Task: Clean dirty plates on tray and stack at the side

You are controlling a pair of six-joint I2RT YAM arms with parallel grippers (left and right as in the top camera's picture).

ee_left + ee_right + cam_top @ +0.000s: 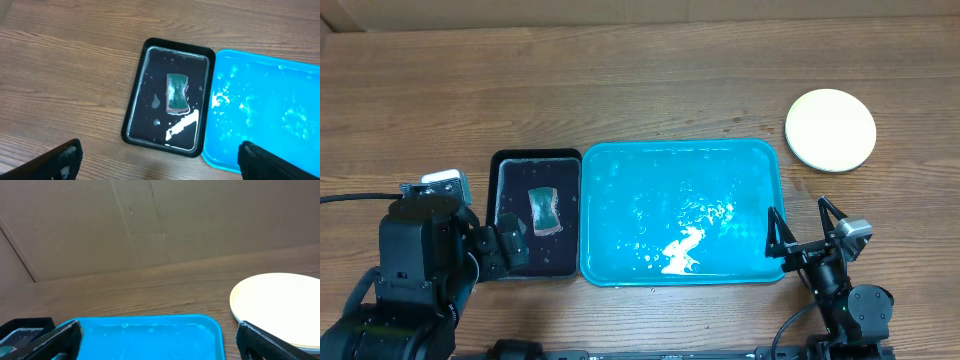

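The plates (830, 130) sit stacked by the right edge of the worktop (620, 80). The blue tray (680, 145) lies wet by the front edge. The left fingers (62, 159) and right fingers (60, 339) are spread wide, holding nothing.

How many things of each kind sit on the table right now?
Trays: 2, the blue tray and the black tray
Sponge: 1
Plate stack: 1, plates in it cannot be counted
Total: 4
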